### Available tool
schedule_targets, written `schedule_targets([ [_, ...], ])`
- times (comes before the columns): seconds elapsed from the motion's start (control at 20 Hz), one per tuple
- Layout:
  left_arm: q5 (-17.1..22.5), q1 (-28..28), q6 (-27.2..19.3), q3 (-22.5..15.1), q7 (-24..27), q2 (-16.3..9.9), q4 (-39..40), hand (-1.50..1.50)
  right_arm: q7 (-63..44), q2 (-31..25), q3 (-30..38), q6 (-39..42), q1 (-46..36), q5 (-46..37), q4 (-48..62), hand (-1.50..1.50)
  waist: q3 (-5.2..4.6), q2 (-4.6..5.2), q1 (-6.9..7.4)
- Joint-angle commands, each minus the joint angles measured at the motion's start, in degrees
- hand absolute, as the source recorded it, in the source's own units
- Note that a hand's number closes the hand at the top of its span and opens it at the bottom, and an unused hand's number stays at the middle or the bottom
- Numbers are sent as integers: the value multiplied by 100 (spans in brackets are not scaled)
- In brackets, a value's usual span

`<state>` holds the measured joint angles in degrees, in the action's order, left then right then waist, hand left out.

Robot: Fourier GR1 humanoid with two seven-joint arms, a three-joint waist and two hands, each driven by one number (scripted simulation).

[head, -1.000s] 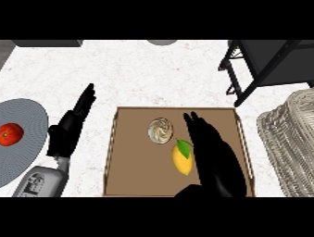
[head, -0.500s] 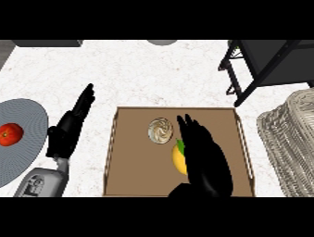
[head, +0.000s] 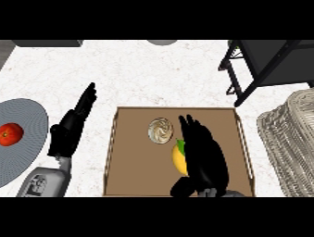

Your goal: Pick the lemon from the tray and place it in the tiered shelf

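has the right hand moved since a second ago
Yes. The right hand has shifted left over the tray, now covering the right side of the lemon.

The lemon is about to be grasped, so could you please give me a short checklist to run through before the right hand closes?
1. Lemon lies in the tray: ok.
2. Right hand is over the lemon, covering its right side: ok.
3. Right hand's fingers are curled round the lemon: not ok, they are straight.
4. The round thing beside the lemon is clear of the fingers: cannot tell, the fingertips lie close to it.
5. Left hand rests open on the counter, left of the tray, out of the way: ok.
6. Tiered shelf at the upper right is in view: ok.
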<state>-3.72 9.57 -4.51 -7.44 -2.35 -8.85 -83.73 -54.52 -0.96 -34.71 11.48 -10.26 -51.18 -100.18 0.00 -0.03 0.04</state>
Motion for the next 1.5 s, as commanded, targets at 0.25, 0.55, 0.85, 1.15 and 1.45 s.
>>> schedule_targets([
  [0.25,-243,235,76,134,-95,277,172,0,486,94,483,-75,-184,-148,631,-150,1,2,-2],
  [0.55,-371,177,84,210,208,389,365,0,671,94,71,-539,370,-363,853,-150,1,1,-10],
  [0.85,-394,390,206,406,244,404,611,0,615,94,14,-626,92,-117,1184,-150,0,3,-5],
  [1.15,-311,-8,356,371,-42,351,-96,0,1106,92,173,-235,2,-245,1728,150,1,0,26],
  [1.45,-374,150,450,552,150,328,168,0,1342,61,285,-32,40,-659,1184,150,0,0,-5],
])
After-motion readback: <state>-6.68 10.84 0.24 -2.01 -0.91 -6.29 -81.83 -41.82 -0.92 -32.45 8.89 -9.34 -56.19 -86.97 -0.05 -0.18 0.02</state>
